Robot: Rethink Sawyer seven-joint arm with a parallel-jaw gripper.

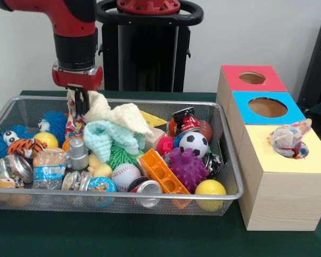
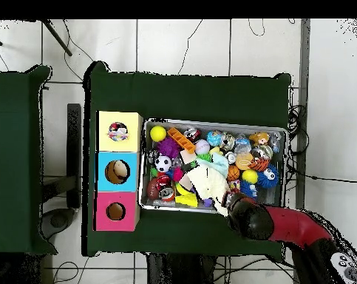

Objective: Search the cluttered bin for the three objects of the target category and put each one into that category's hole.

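Observation:
My gripper (image 1: 80, 103) is down at the far left part of the wire bin (image 1: 123, 199), shut on a colourful patterned cloth (image 1: 73, 120) that hangs from its fingers (image 1: 84, 101). A cream cloth (image 1: 120, 115) rises right beside the gripper and drapes over the heap, with a mint-green cloth (image 1: 109, 136) below it. Another patterned cloth (image 1: 289, 140) sits bunched in the hole of the yellow box (image 1: 281, 160). In the overhead view the gripper (image 2: 229, 200) is at the bin's lower edge, next to the cream cloth (image 2: 205, 181).
The bin holds balls, cans, a bottle, an orange brick (image 1: 160, 171), a purple spiky ball (image 1: 188, 167) and a soccer ball (image 1: 193, 143). The blue box (image 1: 267, 107) and red box (image 1: 252, 78) have open holes. Green table (image 1: 123, 235) surrounds everything.

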